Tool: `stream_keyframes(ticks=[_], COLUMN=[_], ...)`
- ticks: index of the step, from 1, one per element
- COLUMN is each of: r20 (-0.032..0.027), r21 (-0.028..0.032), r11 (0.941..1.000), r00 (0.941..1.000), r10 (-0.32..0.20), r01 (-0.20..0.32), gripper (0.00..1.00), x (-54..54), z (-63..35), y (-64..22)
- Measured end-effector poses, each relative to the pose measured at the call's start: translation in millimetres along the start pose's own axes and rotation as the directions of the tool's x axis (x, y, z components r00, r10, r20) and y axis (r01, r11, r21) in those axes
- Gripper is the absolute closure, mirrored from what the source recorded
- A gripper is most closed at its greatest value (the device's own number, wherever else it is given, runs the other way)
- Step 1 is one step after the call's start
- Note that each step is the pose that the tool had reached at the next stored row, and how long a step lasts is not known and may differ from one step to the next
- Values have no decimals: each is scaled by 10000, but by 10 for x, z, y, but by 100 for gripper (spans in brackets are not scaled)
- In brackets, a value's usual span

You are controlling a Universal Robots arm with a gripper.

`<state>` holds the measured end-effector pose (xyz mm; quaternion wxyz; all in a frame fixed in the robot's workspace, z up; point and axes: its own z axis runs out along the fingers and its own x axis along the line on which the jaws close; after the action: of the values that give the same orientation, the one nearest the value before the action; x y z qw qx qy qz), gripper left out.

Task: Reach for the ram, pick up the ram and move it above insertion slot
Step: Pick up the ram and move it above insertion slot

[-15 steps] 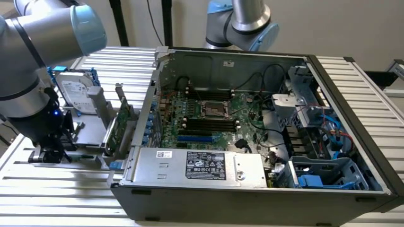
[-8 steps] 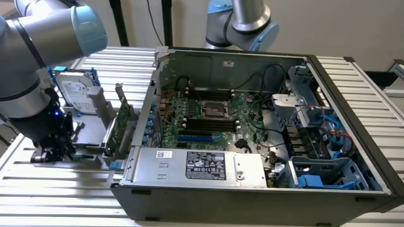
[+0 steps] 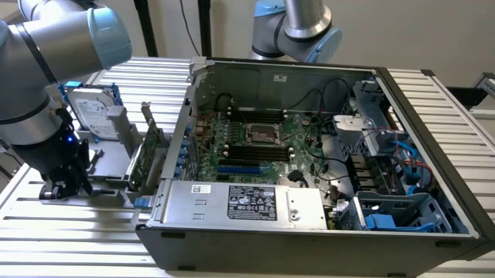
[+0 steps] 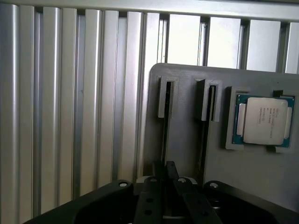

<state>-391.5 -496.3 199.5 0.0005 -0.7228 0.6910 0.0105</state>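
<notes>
The black two-fingered gripper [image 3: 66,186] [image 4: 166,166] is down at the grey plastic parts tray [image 3: 108,163] [image 4: 187,140], which sits on the ribbed aluminium table [image 3: 77,231] at the exterior view's left, beside the open black computer case [image 3: 309,252]. The ram [image 4: 164,126], a thin stick seen edge-on as a dark line, stands upright in a narrow tray slot. The pincer is partly open around its near end and does not pinch it yet. The stick is not yet lifted.

A second slot runs parallel just beside it, and a square silver processor [image 4: 264,120] lies in a recess further along. On the far side of the tray stand a silver hard drive in a blue frame [image 3: 94,116] and a green expansion card with a metal bracket [image 3: 150,153].

The grip will be on one end and on a narrow edge, so the stick could pivot or slip. A pull that is not straight could jam it against the slot walls and drag the tray. The black memory slots [image 3: 255,152] lie deep inside the case, so a tilted stick could knock the case wall.
</notes>
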Motion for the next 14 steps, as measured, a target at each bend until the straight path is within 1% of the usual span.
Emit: stream_keyframes(ticks=[1, 14], r20=[0, 0], r21=[0, -8], r11=[10000, 10000], r00=[10000, 10000], r10=[0, 0], r01=[0, 0], gripper=[87, 87], x=[0, 0], z=[0, 1], y=[0, -1])
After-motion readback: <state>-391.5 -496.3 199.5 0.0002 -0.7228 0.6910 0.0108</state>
